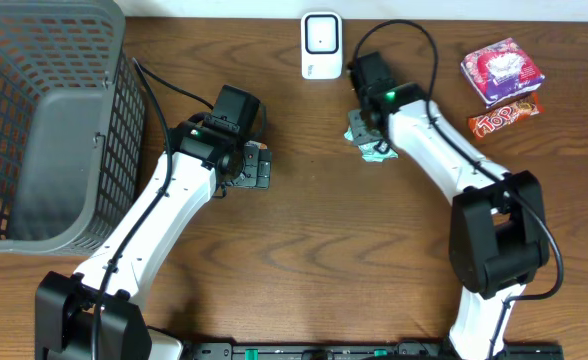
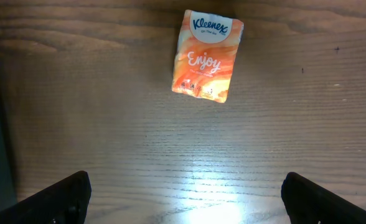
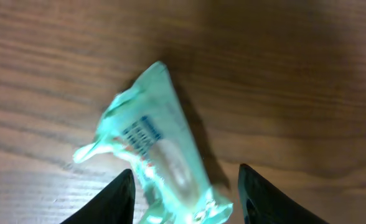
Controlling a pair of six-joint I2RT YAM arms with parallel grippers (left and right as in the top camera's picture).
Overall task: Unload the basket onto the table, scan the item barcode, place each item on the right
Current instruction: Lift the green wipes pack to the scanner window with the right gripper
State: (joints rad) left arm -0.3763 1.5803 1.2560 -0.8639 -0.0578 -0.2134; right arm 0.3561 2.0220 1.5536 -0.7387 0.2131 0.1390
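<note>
Grasping stage, by judgement: the teal packet (image 3: 161, 155) appears to rest on the table (image 1: 304, 260), just on the robot's side of the white scanner (image 1: 321, 45) and slightly to its right.

- Right gripper (image 3: 187, 169): jaws roughly halfway apart, fingers still above the packet and not yet around it.
- Left gripper (image 2: 186, 177): jaws fully apart and holding nothing. It hovers over an orange tissue pack (image 2: 206, 55), well to the left of the scanner and nearer the robot.
- Next move, by judgement: lower, close firmly on the crinkled wrapper, lift, and turn the barcode side toward the scanner's face.
- 1 risk: the thin film could slip or fold over the code.
</note>
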